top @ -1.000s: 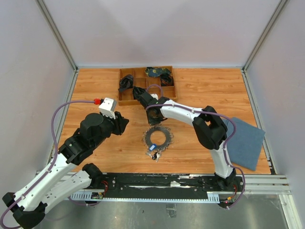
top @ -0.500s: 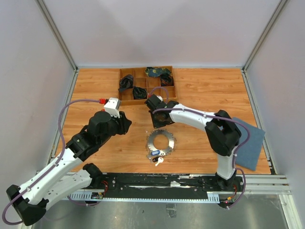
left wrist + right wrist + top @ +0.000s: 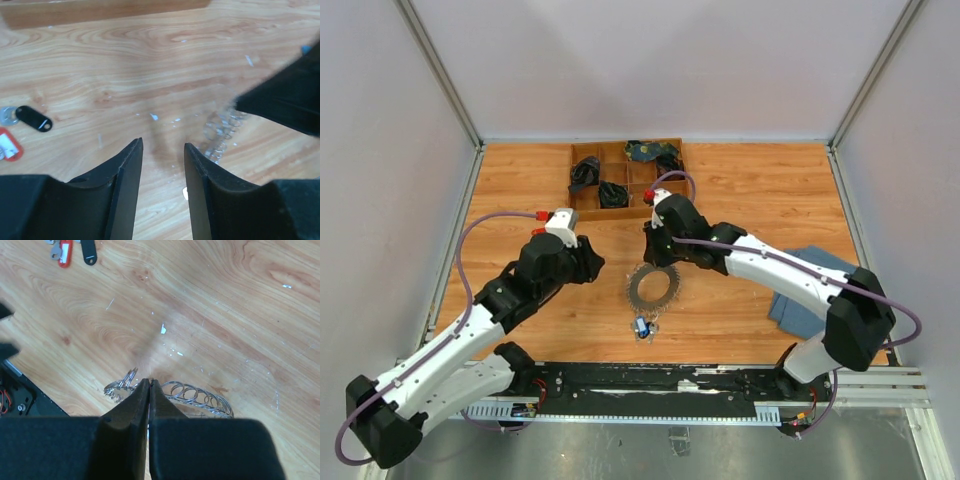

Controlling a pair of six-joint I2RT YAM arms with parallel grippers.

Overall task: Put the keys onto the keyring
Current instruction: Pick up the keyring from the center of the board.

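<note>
Silver-grey keyring (image 3: 653,287) carries 1 blue key (image 3: 641,326); loose keys (image 3: 65,252) are red and black on orange wood-grain table (image 3: 520,190).

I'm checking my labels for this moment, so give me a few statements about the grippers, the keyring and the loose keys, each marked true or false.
1. The left gripper is open over bare wood. True.
2. The right gripper has its fingers spread wide. False: they are pressed together, just above the keyring.
3. The keyring lies inside the wooden tray. False: it lies on the table, in front of the tray.
4. A red-headed key and a black-headed key lie close together on the table. True.
5. The left gripper holds the black-headed key. False: nothing is between its fingers.
</note>
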